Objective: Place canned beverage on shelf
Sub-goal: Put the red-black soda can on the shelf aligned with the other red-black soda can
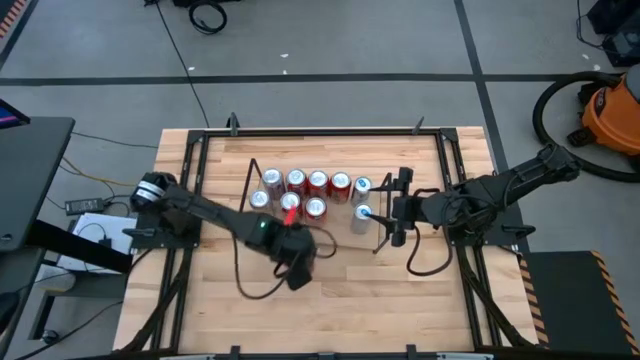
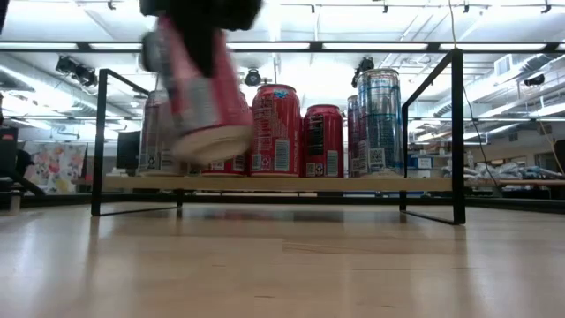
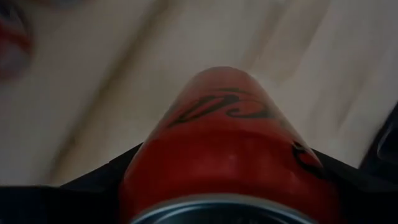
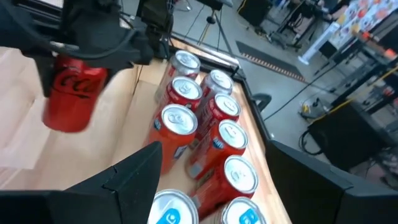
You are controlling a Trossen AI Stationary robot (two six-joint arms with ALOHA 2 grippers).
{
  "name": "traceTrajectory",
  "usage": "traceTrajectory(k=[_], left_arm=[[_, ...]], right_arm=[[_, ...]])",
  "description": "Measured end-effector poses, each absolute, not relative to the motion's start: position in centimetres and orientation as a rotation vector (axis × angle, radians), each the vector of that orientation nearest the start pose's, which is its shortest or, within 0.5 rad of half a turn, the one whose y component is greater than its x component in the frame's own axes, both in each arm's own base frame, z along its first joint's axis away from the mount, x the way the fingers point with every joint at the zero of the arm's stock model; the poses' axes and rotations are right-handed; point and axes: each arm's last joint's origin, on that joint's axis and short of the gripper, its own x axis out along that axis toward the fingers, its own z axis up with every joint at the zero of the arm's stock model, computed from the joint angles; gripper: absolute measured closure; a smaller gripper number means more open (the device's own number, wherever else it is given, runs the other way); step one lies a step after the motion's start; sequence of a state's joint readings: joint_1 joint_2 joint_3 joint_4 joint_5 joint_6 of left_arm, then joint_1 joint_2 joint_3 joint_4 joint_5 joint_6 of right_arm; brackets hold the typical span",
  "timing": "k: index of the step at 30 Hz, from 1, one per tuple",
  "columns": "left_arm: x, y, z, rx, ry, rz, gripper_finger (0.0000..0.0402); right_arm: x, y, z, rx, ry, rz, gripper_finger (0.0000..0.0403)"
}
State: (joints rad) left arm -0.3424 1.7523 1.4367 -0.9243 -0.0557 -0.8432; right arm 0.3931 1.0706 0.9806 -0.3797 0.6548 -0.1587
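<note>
My left gripper (image 4: 78,67) is shut on a red cola can (image 4: 71,99) and holds it in the air over the table, just in front of the shelf (image 2: 291,184). The shelf is a light-wood board with black wire end frames. Several red cans (image 2: 276,128) and blue-and-silver cans (image 2: 381,119) stand upright on it. The held can (image 2: 201,97) shows tilted and blurred in the low view. My right gripper (image 1: 383,215) hovers open at the shelf's right end, above the blue-topped cans (image 4: 174,210), touching nothing. My left gripper pinches the can's side wall near its top (image 3: 146,168) between its two fingers (image 3: 93,183), one on each side. The fingers come from above, pointing steeply down. The can hangs below them, lifted clear of the table, its base tipped to one side.
Black rails (image 1: 190,200) run along the tabletop's left and right sides. A black cable (image 1: 245,285) loops on the wood near the left arm. Bare tabletop (image 1: 360,300) lies on the near side of the shelf.
</note>
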Motion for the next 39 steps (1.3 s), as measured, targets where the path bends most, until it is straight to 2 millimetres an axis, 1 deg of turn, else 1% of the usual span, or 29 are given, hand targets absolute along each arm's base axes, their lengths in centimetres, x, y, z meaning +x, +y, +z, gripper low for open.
traceTrajectory(k=[4,8,12,15,21,26,30,37,39], left_arm=[[34.9,-10.3,26.6,-0.453,1.158,0.259,0.0086],[37.0,-10.5,28.0,-0.386,1.131,0.197,0.0086],[38.4,-10.4,28.1,-0.329,1.195,0.214,0.0086],[39.5,-10.1,27.3,-0.328,1.229,0.237,0.0086],[40.8,-10.3,24.2,-0.34,1.332,0.216,0.0086],[41.8,-9.9,22.3,-0.339,1.366,0.191,0.0086],[42.4,-10.1,22.0,-0.322,1.329,0.155,0.0086],[42.1,-11.5,22.0,-0.265,1.331,0.09,0.0082],[42.2,-11.9,21.6,-0.243,1.336,0.072,0.0077]], right_arm=[[21.2,6.9,33.0,-0.367,0.448,-0.23,0.0106],[21.0,7.1,32.8,-0.351,0.463,-0.232,0.0106],[20.8,7.7,32.8,-0.341,0.455,-0.207,0.0106],[20.6,8.3,32.8,-0.318,0.447,-0.189,0.0106],[20.2,9.1,32.8,-0.31,0.432,-0.189,0.0106],[20.0,9.7,32.8,-0.302,0.422,-0.179,0.0106],[19.9,9.9,32.8,-0.299,0.418,-0.167,0.0106],[19.6,10.3,32.8,-0.31,0.412,-0.17,0.0106],[19.6,10.3,32.8,-0.313,0.411,-0.168,0.0106]])
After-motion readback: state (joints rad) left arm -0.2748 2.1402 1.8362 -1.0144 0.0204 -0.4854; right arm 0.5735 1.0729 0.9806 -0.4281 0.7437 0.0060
